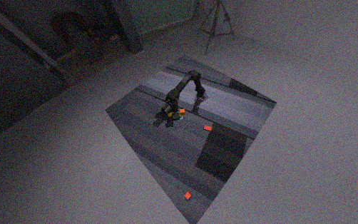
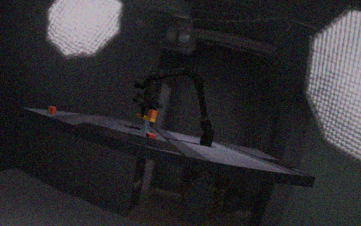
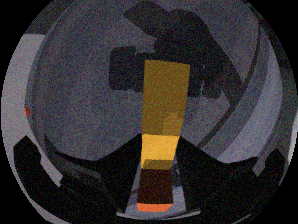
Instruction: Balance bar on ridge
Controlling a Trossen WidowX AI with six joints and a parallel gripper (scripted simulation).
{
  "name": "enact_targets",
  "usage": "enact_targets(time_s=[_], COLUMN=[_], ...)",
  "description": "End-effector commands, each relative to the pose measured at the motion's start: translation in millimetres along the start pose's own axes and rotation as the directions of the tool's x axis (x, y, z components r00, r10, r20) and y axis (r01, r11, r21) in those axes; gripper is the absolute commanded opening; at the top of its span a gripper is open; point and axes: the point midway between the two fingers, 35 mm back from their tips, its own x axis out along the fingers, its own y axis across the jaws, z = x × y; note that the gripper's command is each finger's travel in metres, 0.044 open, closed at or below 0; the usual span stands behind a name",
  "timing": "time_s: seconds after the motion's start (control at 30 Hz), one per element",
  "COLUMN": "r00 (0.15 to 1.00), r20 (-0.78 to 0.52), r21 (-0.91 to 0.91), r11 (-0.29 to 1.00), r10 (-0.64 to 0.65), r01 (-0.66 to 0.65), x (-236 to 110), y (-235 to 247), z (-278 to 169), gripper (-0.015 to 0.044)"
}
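— Dim grey flooring surrounds the table, whose top is banded in lighter and darker strips, with a tripod standing well beyond its far corner. Where is the arm?

— Taking the arm's base as the mark: the arm arches up from it and bends down toward the table's middle, ending at the gripper.

— Is the gripper holding something?

— Yes — its fingers are clamped on the bar, a yellow-orange piece. In the wrist view the bar runs straight out from between the fingers, with its dark shadow on the table under it. In the exterior view the bar hangs above the table, clear of the surface.

— And the ridge?

— A small red piece lies on the table nearer the camera than the base, just below the bar in the exterior view. Whether it is the ridge I cannot tell. Another red block sits far from the base, near the table's closest corner.
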Motion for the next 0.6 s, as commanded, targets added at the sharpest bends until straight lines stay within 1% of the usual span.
enact_targets(time_s=[0.0,0.57], r00=[1.0,1.0], r20=[-0.001,-0.001], r21=[-0.002,-0.002], r11=[1.0,1.0], r10=[-0.002,-0.002], r01=[0.002,0.002], x=[2.9,4.3], y=[-0.5,-0.6], z=[-0.1,0.1], gripper=[0.0,0.0])
